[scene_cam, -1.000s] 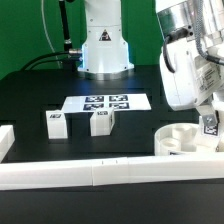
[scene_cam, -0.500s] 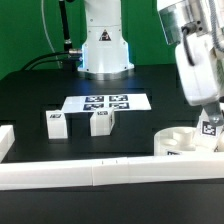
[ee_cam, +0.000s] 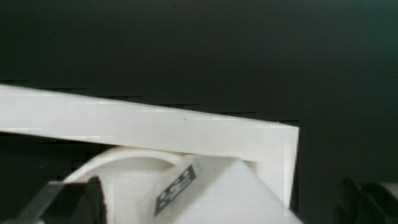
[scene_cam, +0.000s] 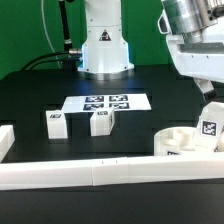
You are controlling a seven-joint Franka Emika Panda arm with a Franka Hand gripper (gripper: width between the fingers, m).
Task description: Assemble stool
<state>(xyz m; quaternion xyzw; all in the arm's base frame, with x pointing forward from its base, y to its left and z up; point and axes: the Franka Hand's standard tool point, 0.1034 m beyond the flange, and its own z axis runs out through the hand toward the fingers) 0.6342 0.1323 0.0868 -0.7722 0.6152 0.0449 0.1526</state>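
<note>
Two fingers spread wide, hand empty, above leg

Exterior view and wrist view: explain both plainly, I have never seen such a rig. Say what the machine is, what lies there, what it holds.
The machine is a robot arm on a black table. The exterior view comes from a camera off the arm; the wrist view from one on its wrist. On the table: a round white seat with one leg block standing on it, two loose leg blocks, a marker board and white rails. The hand is open and holds nothing.
</note>
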